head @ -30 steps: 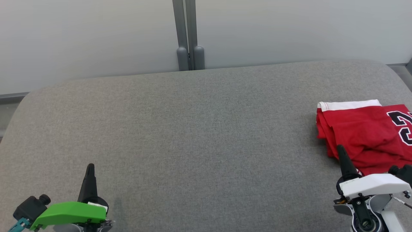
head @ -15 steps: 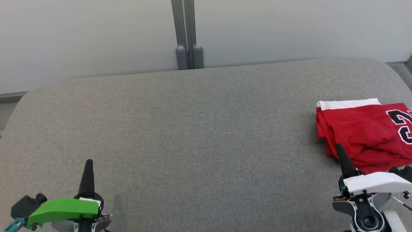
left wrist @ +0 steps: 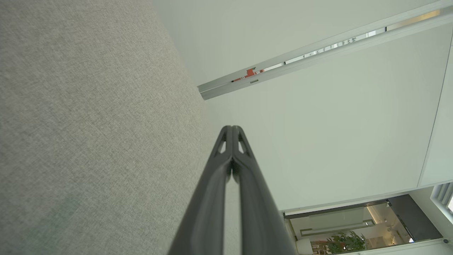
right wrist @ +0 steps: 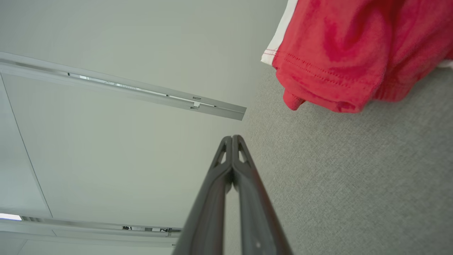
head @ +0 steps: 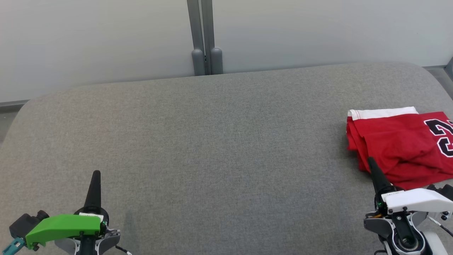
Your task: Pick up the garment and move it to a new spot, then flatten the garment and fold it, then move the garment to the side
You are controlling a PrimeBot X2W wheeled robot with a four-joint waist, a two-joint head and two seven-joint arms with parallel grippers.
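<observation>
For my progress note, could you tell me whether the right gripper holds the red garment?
No, the right gripper has its jaws shut on nothing, and the garment lies apart.

Red garment (head: 396,141), grey tabletop (head: 212,141)

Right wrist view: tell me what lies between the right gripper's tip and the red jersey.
Bare grey fabric surface, nothing else: in the right wrist view the shut right gripper sits apart from the red jersey.
</observation>
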